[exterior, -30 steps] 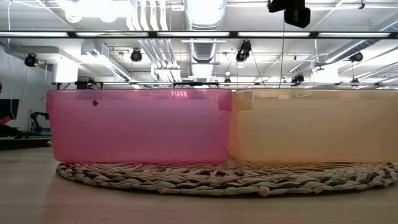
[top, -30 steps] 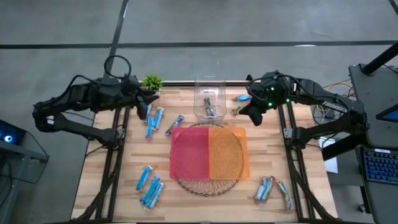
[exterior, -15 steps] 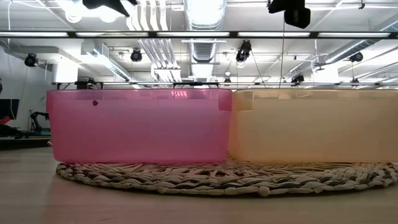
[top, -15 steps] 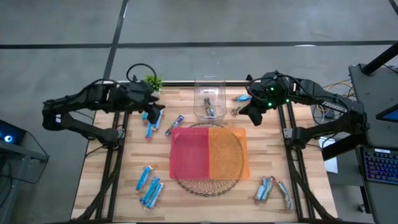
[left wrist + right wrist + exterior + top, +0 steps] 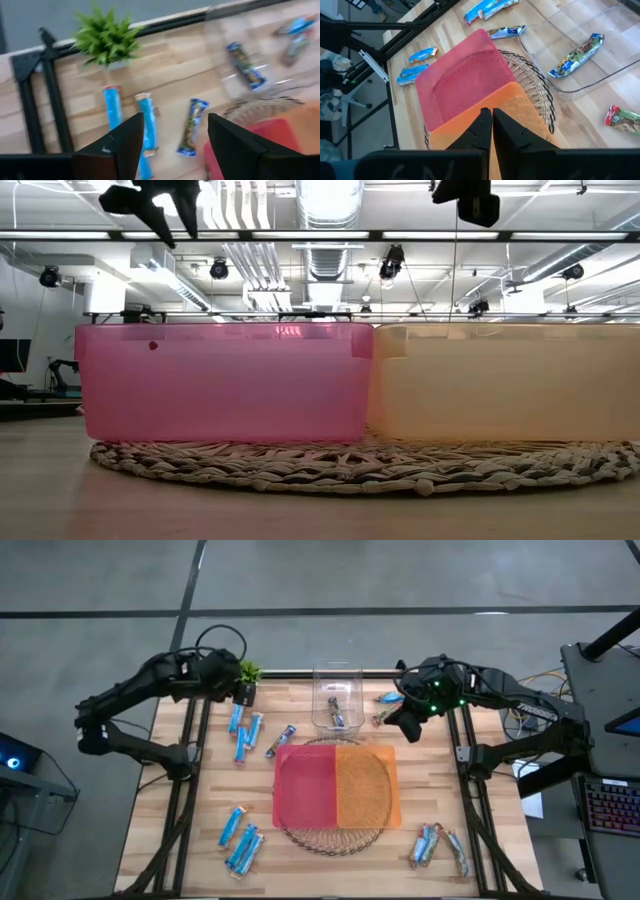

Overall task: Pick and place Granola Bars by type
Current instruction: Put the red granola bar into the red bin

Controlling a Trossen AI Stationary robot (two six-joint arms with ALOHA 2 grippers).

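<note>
The left claw (image 5: 236,690) is hanging open and empty at the upper left of the high view, next to the plant (image 5: 245,672) and just above three blue bars (image 5: 245,730) lying on the surface (image 5: 180,810). The right claw (image 5: 408,727) is sitting closed and empty at the upper right, beside the clear bin (image 5: 336,675), which is holding one dark bar (image 5: 336,708). More bars are lying at the lower left (image 5: 238,838) and lower right (image 5: 437,845). The pink bin (image 5: 304,785) and orange bin (image 5: 368,785) are standing side by side on the mat (image 5: 330,840) in the centre.
</note>
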